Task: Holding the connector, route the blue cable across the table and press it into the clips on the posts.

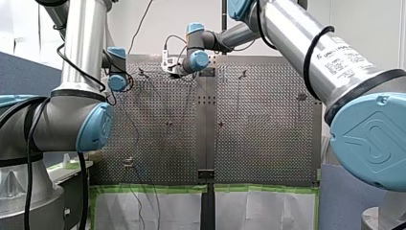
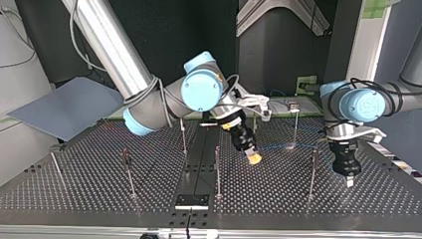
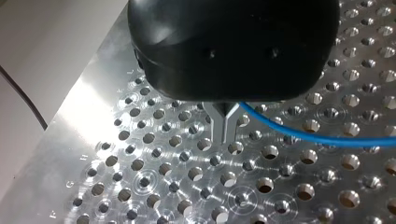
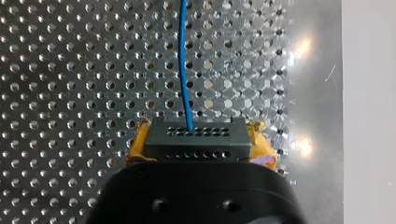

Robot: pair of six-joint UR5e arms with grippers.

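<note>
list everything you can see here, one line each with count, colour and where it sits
table: one, silver, perforated, under everything
posts: seven seen, thin metal, upright, spread over the table
connector: one, dark grey, clamped in my right pincer
cable: one, blue, running from the connector to my left pincer
panel: one, grey, tilted beyond the table at the top view's left
tape: strips, green, along the table's near edge in the front view
my right arm: one, silver with blue caps, top view's left
my left arm: one, same colours, top view's right
my right pincer: black, yellow pads, shut on the connector
my left pincer: black, metal fingers shut, cable leaving beside their base
</note>
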